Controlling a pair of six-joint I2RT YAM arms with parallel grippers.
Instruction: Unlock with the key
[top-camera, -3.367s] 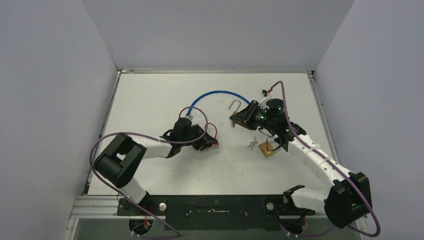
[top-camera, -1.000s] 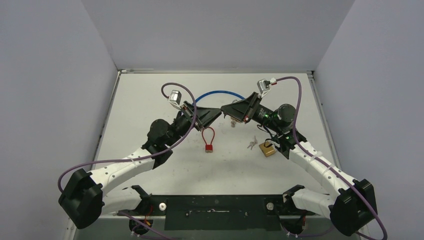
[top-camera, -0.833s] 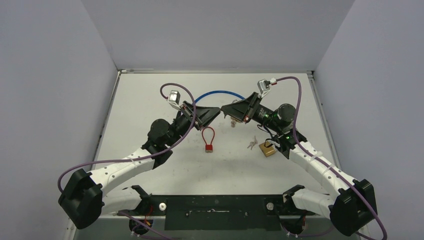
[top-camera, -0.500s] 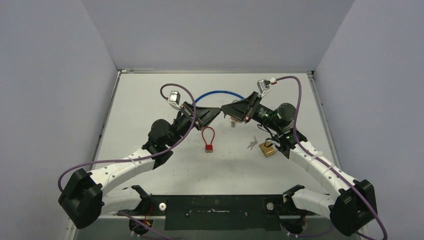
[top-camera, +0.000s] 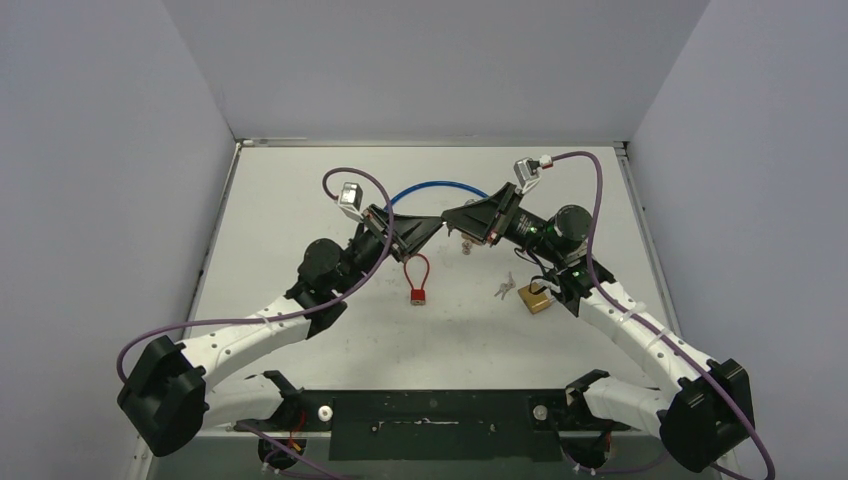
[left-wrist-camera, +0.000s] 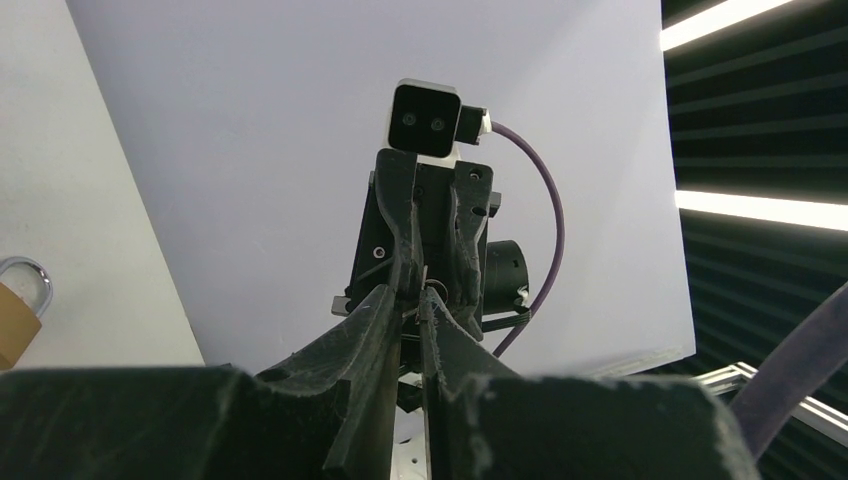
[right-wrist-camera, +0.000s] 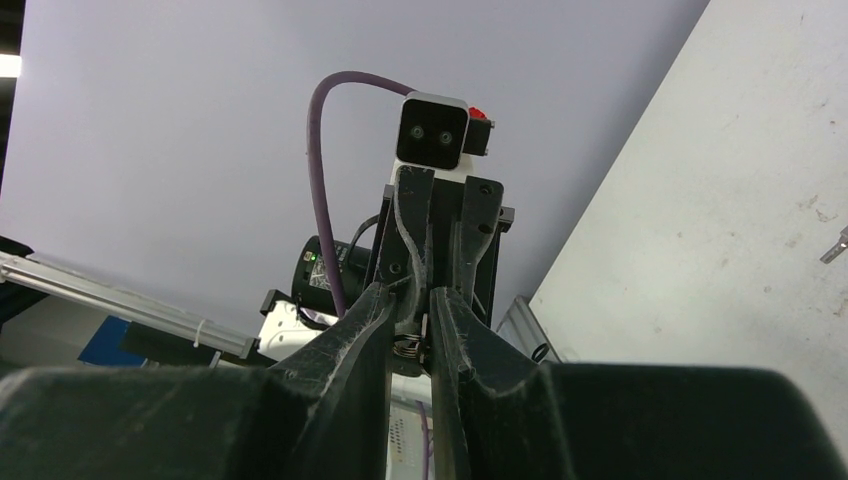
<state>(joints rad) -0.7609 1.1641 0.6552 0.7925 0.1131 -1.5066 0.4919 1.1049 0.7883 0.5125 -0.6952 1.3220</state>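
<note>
White-shelled arms (top-camera: 245, 335), black joints (top-camera: 160, 395), purple cables (right-wrist-camera: 314, 150); left claw (top-camera: 434, 222) and right claw (top-camera: 450, 215) black, angular.

**Grippers nose to nose above the bench**

The left gripper (top-camera: 430, 226) and right gripper (top-camera: 452, 217) meet tip to tip over the white bench (top-camera: 300, 200), a little toward 12 o'clock from its middle. How their jaws stand cannot be told from above. A blue cable (top-camera: 425, 186) arcs on the bench at 12 o'clock of them. A red padlock (top-camera: 418, 294) lies near the middle, at 6 o'clock of the left gripper, with its shackle pointing to 12. A brass padlock (top-camera: 537, 299) lies toward 4 o'clock, with keys (top-camera: 503, 290) just beside it at its 9 o'clock.
</note>
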